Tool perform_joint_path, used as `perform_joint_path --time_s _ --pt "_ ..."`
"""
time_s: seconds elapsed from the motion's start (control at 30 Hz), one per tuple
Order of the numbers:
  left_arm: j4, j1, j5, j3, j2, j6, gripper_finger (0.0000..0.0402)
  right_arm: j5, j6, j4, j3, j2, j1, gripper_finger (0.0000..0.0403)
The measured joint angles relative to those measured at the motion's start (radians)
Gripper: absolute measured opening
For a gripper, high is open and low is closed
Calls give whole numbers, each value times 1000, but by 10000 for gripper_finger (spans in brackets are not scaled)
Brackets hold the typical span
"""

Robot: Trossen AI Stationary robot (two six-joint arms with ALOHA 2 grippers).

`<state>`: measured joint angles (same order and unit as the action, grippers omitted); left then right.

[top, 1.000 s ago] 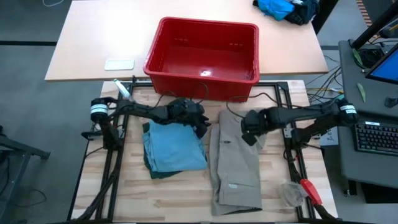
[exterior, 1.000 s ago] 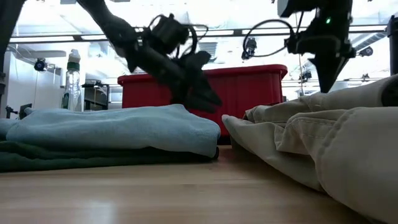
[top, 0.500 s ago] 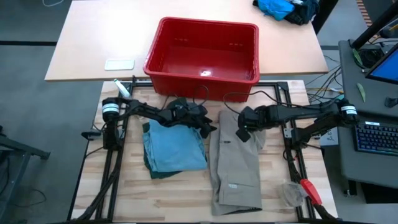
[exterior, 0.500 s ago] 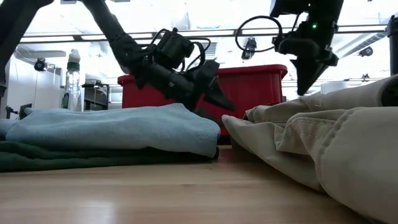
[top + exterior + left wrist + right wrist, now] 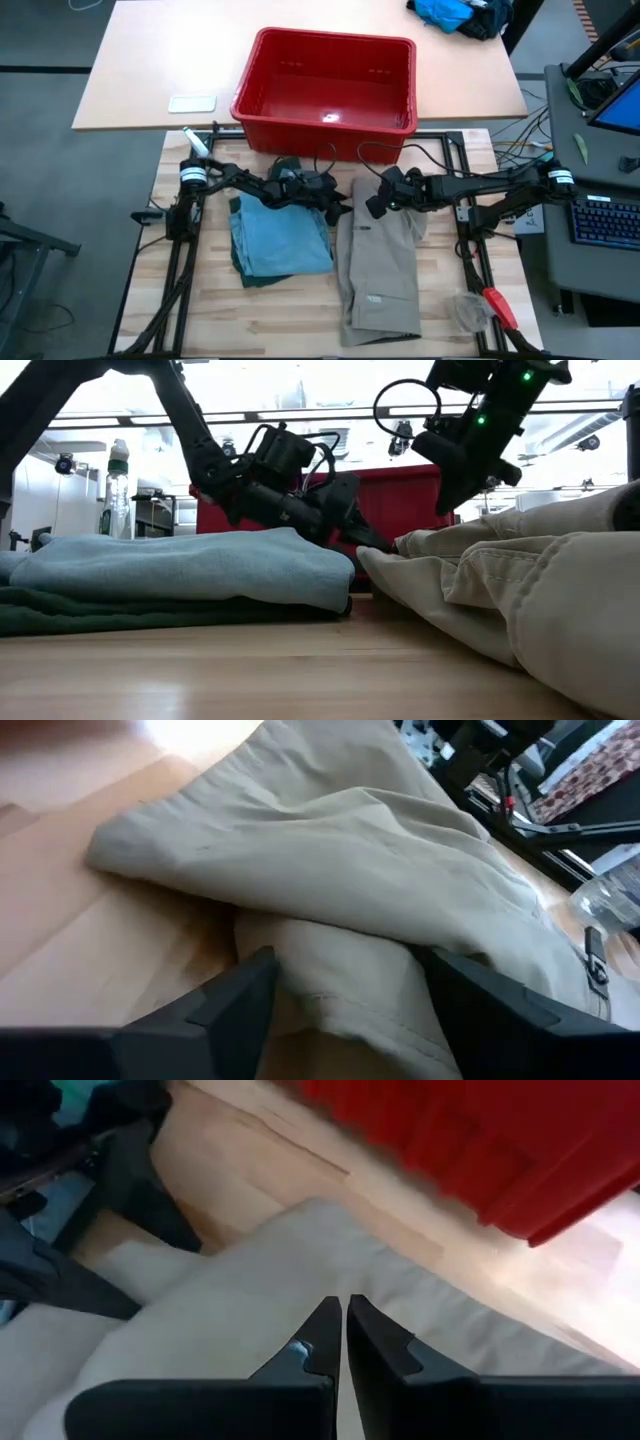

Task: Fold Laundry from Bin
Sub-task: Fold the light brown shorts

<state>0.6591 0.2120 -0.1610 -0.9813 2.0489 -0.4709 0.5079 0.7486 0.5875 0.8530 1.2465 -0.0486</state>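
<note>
The khaki piece (image 5: 380, 265) lies spread lengthwise on the table right of centre. The light blue trousers (image 5: 283, 238) lie folded on the dark green shorts (image 5: 243, 265) left of centre. The red bin (image 5: 327, 90) stands behind them. My left gripper (image 5: 342, 207) is open and low at the khaki piece's far left edge (image 5: 400, 546). Its fingers (image 5: 235, 1000) stand on either side of a rounded fold there. My right gripper (image 5: 372, 206) is shut and hovers just over the khaki piece's far end (image 5: 250, 1300). It is tilted toward the left gripper. My left gripper comes nearly level from the table's left. A rounded fold at the khaki piece's far left edge (image 5: 335, 985) lies between its open fingers. I cannot tell whether the fingers touch the cloth. The cloth lies slack on the table.
A bright blue cloth heap with black (image 5: 455, 15) and a small white object (image 5: 192, 103) lie on the far table. A red-handled tool (image 5: 500, 305) and a clear object (image 5: 468, 310) lie at the near right. Black frame rails (image 5: 470, 240) run along both sides.
My left gripper has moved down and toward the table's right, from over the blue trousers to the khaki piece's edge. My right gripper has moved toward the table's left, nearer the left gripper, and has tipped over. The garments have stayed still.
</note>
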Motion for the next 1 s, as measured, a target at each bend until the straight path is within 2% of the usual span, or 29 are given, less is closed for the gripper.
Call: perform_joint_path --time_s 0.2,0.4,0.53,0.63,0.77,0.87,1.0 --pt "40 -21 11 0 19 40 178 -8 58 -8 -30 0 0 13" --pt "66 -48 94 0 15 110 79 -9 72 -10 -34 0 5 13" --pt "76 -50 96 0 5 125 13 -9 71 -10 -34 0 18 13" --pt "108 -51 69 0 2 154 12 -9 71 -14 -34 0 28 13" --pt "196 -61 -84 0 -1 270 17 17 71 -36 -37 0 46 13" --pt "195 -90 -197 0 -1 444 8 47 71 -55 -40 0 60 13" --pt "163 -135 -186 0 -1 620 2 65 87 -55 -47 -1 64 13"
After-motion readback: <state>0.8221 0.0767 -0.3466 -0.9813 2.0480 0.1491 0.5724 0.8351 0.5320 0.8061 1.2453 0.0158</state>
